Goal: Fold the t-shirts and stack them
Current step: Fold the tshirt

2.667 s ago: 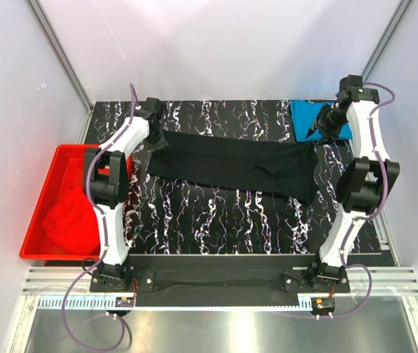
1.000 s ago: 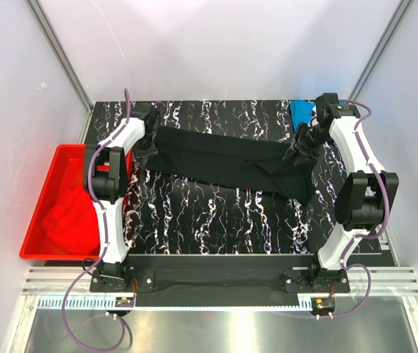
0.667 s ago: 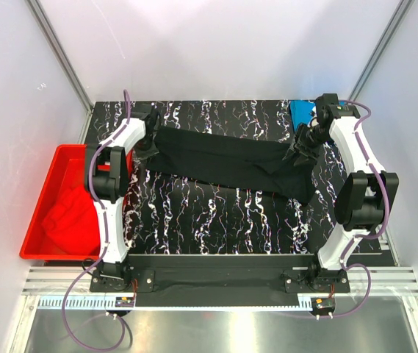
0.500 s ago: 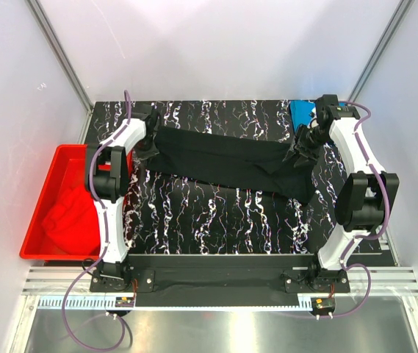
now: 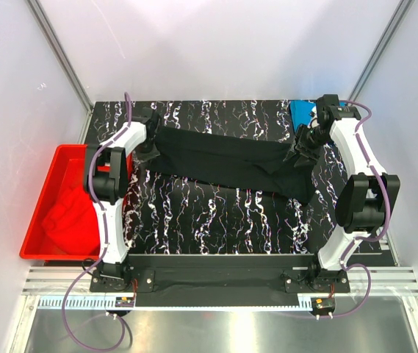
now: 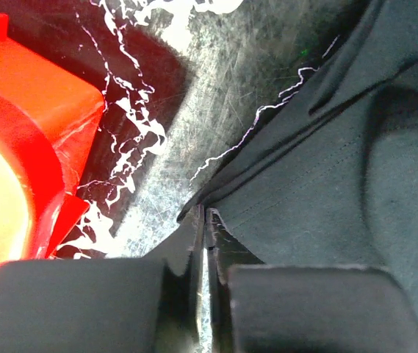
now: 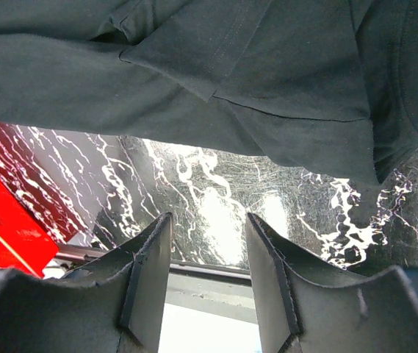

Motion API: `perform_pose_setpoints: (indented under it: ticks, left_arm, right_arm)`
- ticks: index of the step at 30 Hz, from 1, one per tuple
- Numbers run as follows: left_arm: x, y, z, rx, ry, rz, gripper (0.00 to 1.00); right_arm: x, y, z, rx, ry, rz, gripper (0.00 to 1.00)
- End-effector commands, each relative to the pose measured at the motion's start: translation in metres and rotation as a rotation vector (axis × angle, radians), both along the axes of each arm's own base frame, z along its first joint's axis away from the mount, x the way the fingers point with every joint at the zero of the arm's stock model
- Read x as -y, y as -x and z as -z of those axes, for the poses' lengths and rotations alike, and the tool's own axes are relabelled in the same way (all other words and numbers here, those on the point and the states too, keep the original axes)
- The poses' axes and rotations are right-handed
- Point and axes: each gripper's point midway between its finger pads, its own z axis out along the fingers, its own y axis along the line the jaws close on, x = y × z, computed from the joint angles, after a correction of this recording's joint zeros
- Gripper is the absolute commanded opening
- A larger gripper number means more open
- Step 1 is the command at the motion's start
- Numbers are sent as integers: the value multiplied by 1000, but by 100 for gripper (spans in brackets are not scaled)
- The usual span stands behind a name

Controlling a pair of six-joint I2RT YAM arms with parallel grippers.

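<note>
— What fills the desk [image 5: 216,220]?
— The black t-shirt [image 5: 223,162], spread in a long band across the far half. Open marbled surface runs along the near half.
— And at the sides?
— The red tub [image 5: 43,193] stands beside the left edge with the red t-shirt [image 5: 65,220] inside. The blue t-shirt [image 5: 302,112] lies at the far right corner.
— The hands?
— The left hand [image 6: 203,217] is pinched closed on the black t-shirt's left edge. The right hand [image 7: 209,217] hovers over its right end, fingers apart and holding nothing.

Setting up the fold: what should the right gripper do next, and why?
Probably lower the right gripper and close on the black shirt: it stands open, holding nothing, while the left gripper is shut on the shirt's other end.
</note>
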Motion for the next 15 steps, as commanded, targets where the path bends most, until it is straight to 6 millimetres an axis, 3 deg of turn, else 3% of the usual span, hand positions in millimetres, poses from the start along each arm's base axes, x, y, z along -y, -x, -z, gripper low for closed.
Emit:
perform_pose_setpoints:
  ticks: [1,5,11,15]
  left_arm:
    - [-4,1,3,-10,-16,0,0]
    - [3,3,-18,27,-56,11,0]
    - [10,28,-58,92,-81,-33,0]
    - [3,60,-56,60,-103,-73,0]
  right_arm:
    - [-5,-1,-22,70,-21,-30,51]
    - [-6,0,-19,59,-25,-33,51]
    - [-6,6,-5,24,-31,-30,51]
    - [-8,7,2,6,-43,-28,51]
